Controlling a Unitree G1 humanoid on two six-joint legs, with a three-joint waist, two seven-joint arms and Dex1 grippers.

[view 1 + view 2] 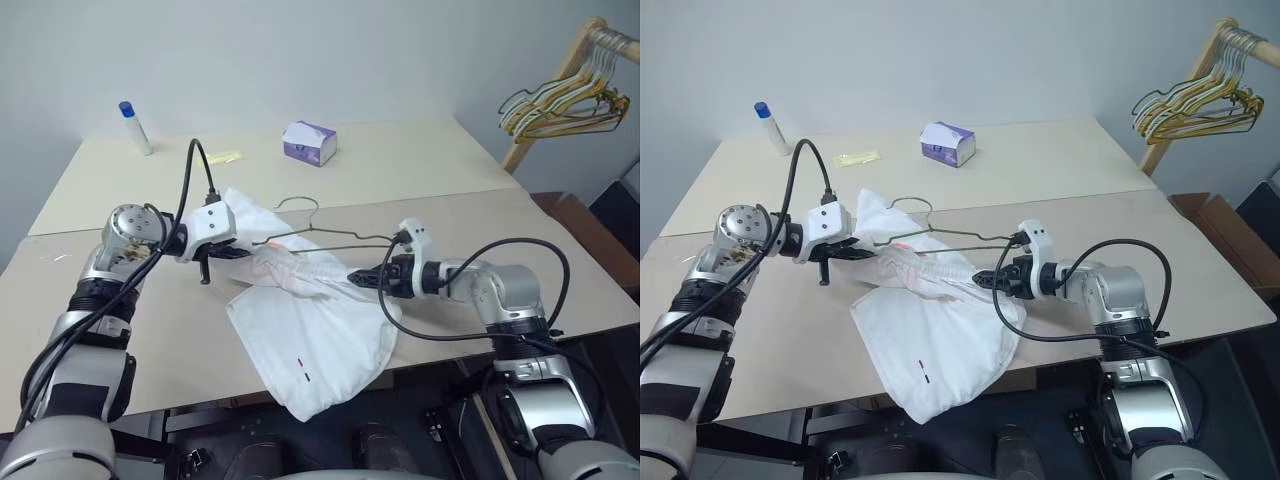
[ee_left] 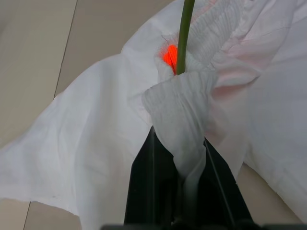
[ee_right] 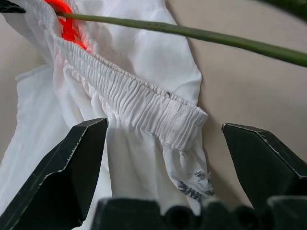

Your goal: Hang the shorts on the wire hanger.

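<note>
One pair of white shorts (image 1: 320, 340), ruffled elastic waist, pinched in left pincer (image 2: 180, 158), right pincer (image 3: 163, 143) wide

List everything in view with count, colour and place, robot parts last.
shorts: one, white, on the table's near middle, hem over the front edge
wire hanger: one, olive-gold, one end in the waistband
tissue box: one, purple-white, table's far middle
bottle: one, white with blue cap, far left
yellow packet: one, beside the bottle
bunch of hangers: several, mixed colours, on a wooden rack, far right
table: one, beige
left gripper: black, shut on the shorts' waistband
right gripper: black, open at the waistband
</note>
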